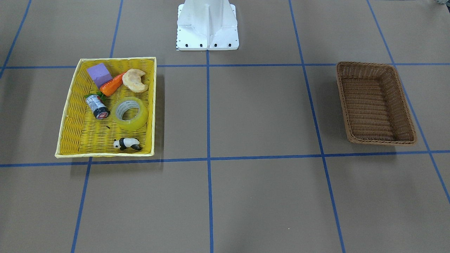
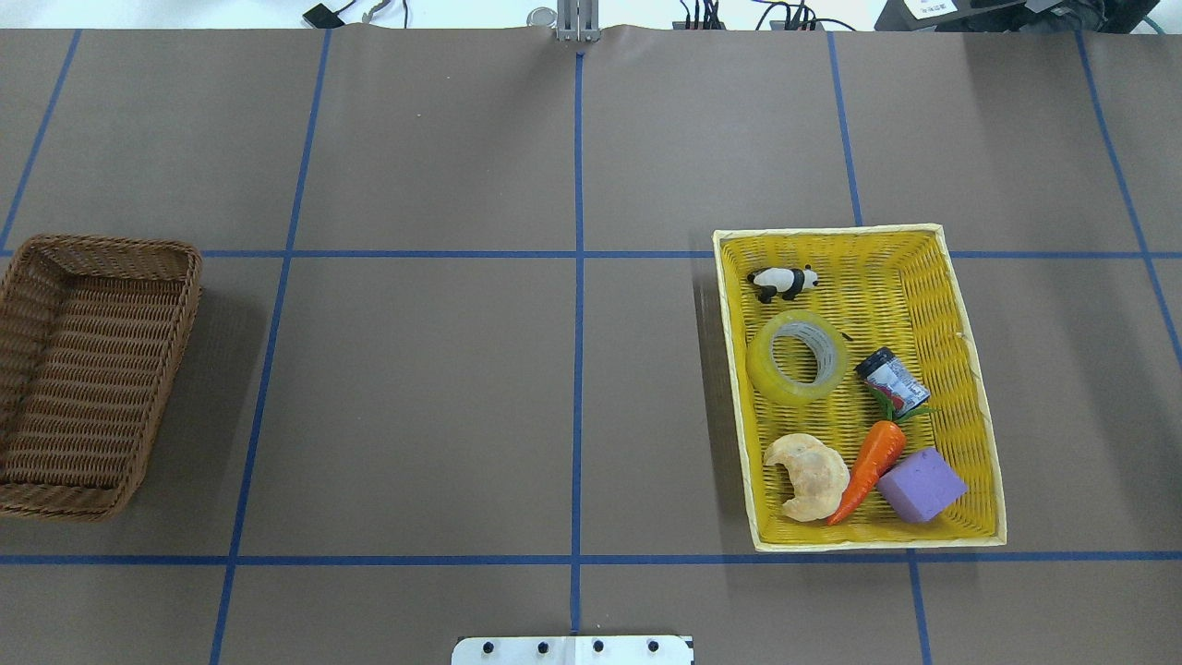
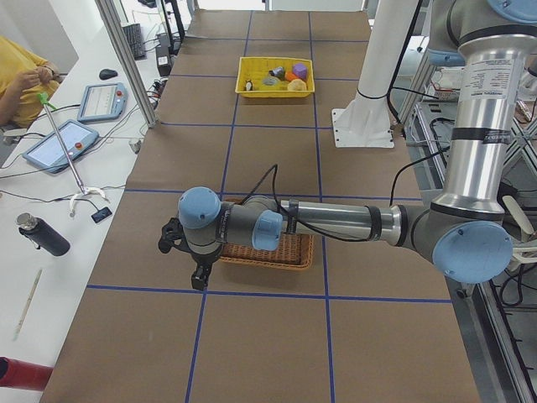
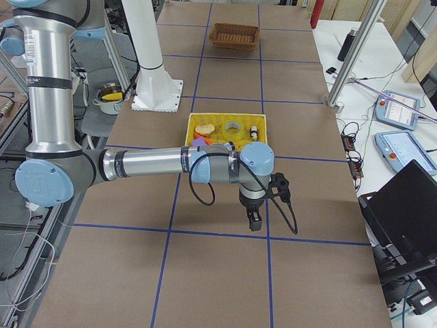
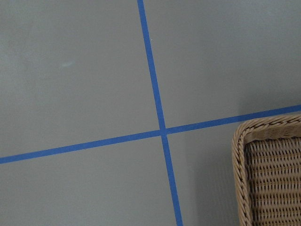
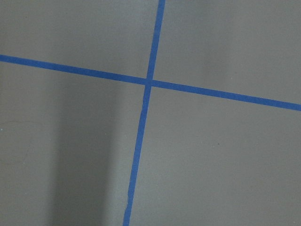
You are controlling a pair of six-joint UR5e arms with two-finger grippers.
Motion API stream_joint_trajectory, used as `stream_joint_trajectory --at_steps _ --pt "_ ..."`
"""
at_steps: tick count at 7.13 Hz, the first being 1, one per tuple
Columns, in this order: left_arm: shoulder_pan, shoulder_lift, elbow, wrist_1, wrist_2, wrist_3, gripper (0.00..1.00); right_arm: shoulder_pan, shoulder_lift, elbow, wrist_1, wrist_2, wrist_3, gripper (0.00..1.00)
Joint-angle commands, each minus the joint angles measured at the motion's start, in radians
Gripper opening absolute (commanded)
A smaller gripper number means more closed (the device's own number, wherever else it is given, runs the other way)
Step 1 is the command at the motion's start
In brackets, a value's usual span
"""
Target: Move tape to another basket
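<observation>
The yellow-green tape roll (image 1: 139, 117) lies flat in the yellow woven tray (image 1: 75, 116) and also shows in the overhead view (image 2: 766, 369). The brown wicker basket (image 1: 376, 102) stands empty at the table's other end (image 2: 83, 369); one corner of it shows in the left wrist view (image 5: 273, 179). My left gripper (image 3: 199, 275) hangs just beyond the brown basket's outer side. My right gripper (image 4: 254, 222) hangs over bare table near the yellow tray. Each shows only in a side view, so I cannot tell whether it is open or shut.
The yellow tray also holds a grey can (image 2: 892, 379), a carrot (image 2: 868, 466), a croissant (image 2: 808, 476), a purple block (image 2: 922, 485) and a panda figure (image 2: 783, 282). The white robot base (image 1: 207, 26) stands at the middle. Blue tape lines grid the table.
</observation>
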State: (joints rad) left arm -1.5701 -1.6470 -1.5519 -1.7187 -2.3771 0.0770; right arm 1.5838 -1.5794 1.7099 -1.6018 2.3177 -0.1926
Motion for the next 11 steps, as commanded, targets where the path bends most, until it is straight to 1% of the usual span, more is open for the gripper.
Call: stream_joint_trajectory --at_steps 1,2,3,4,5,6,7,8,9,10,11 --pt "-0.001 -0.001 -0.007 -0.128 0.001 0.001 0.99 -0.001 -0.010 0.001 0.185 0.043 0.004 1.00" --pt "-0.001 -0.002 0.009 -0.186 0.003 -0.002 0.99 -0.001 -0.011 -0.003 0.212 0.055 -0.002 1.00" --pt "-0.001 -0.001 0.018 -0.194 0.001 0.006 0.99 -0.001 -0.005 -0.009 0.212 0.075 -0.001 1.00" --pt "-0.001 -0.001 0.019 -0.196 -0.001 0.007 0.99 -0.001 0.002 0.008 0.214 0.121 0.004 1.00" --pt "-0.001 -0.001 0.016 -0.196 -0.001 0.007 0.99 -0.019 0.004 0.023 0.238 0.147 0.030 1.00" --pt "0.001 0.006 0.033 -0.194 0.001 0.012 0.99 -0.078 0.012 0.060 0.279 0.146 0.168 1.00" --pt "0.001 -0.003 0.074 -0.246 -0.004 0.006 0.99 -0.161 0.044 0.072 0.317 0.135 0.287 1.00" --pt "0.002 -0.037 0.093 -0.246 -0.007 -0.052 0.99 -0.229 0.096 0.073 0.321 0.125 0.362 0.99" --pt "0.002 -0.039 0.093 -0.249 -0.040 -0.093 0.99 -0.307 0.139 0.070 0.341 0.129 0.436 0.99" --pt "0.002 -0.034 0.090 -0.257 -0.060 -0.095 0.99 -0.367 0.153 0.085 0.352 0.134 0.506 0.99" --pt "0.002 -0.036 0.090 -0.259 -0.060 -0.095 0.99 -0.455 0.163 0.114 0.350 0.080 0.556 0.99"
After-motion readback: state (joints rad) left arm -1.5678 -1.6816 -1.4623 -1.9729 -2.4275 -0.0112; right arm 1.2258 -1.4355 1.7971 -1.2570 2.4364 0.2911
